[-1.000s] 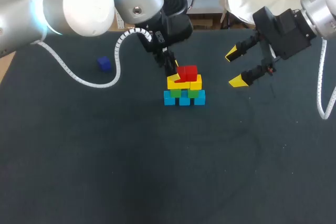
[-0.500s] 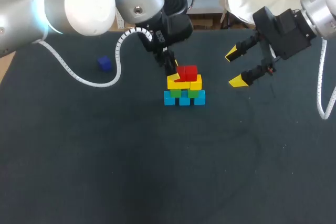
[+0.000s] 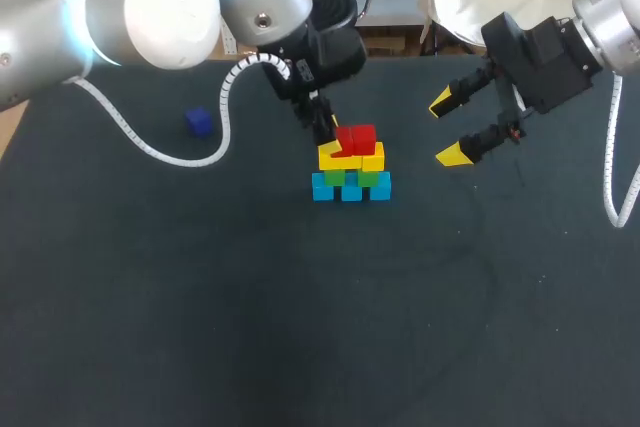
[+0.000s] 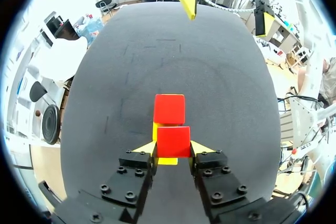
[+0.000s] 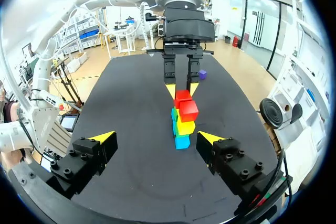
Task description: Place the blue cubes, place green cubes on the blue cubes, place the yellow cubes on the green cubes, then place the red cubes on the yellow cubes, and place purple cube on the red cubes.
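The near red cube [image 4: 173, 141] is atop the yellow cubes [image 3: 372, 158], beside the second red cube [image 4: 169, 108], over green cubes [image 3: 374, 178] and blue cubes [image 3: 350, 188] at mid-table; the left gripper [image 4: 173, 150] pinches it from both sides. The right gripper [image 3: 447, 129] hangs spread wide near the stack; the purple cube [image 3: 199, 122] lies well apart.

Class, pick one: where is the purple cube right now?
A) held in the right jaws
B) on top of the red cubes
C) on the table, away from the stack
C: the purple cube lies alone on the table, well apart from the stack.
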